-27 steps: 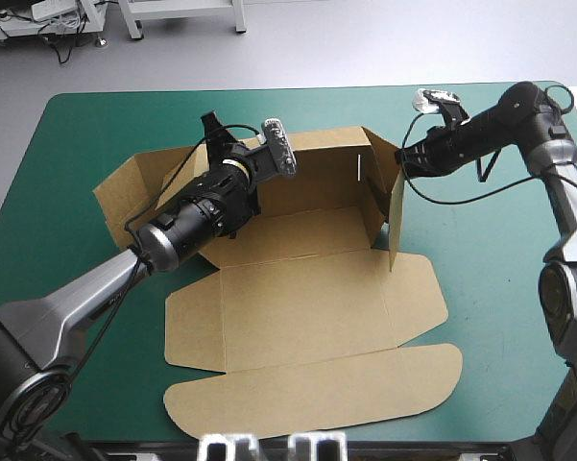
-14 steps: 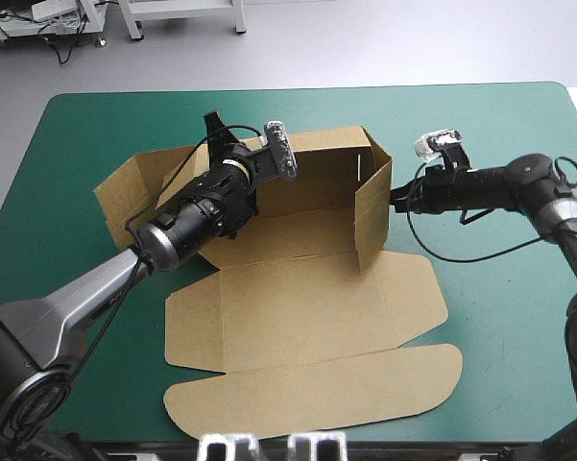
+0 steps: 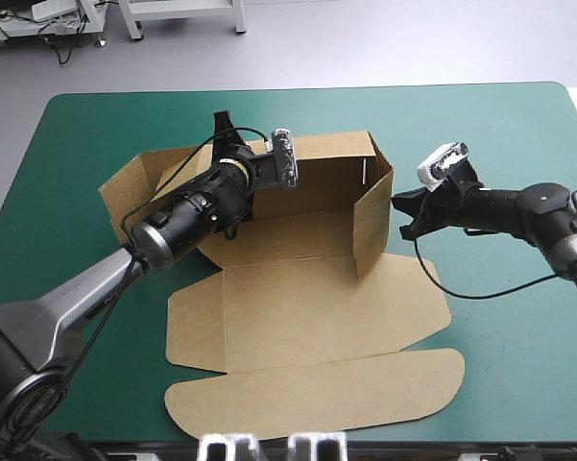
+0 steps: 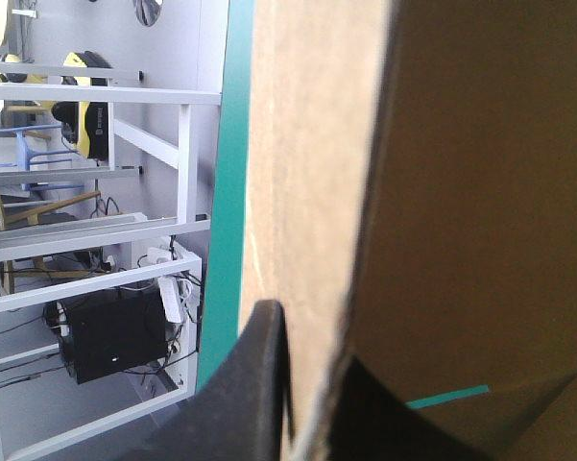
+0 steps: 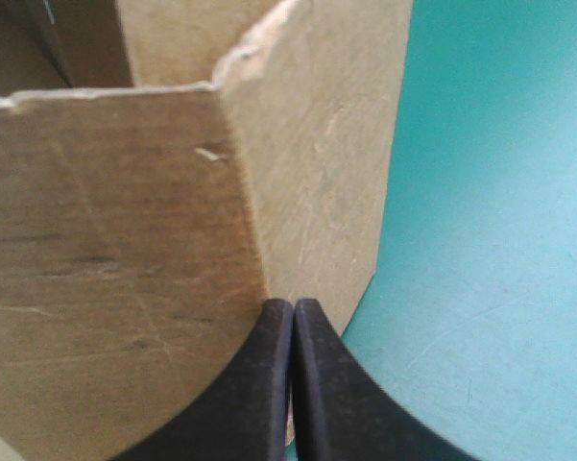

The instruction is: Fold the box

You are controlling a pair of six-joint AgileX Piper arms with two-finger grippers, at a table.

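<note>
Box half-raised, frame centre | left fingers clamped on back wall | right fingers together, against right wall | risk: tip slips off, wall flops outward.

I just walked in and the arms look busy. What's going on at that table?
Two robot arms are partway through folding a brown box on the teal-green table. The left gripper is shut on the top edge of the raised back wall. The right gripper, fingers shut, has its tip against the outside of the upright right side wall. The left side is not yet raised, and the lid lies flat toward the near edge.
</note>
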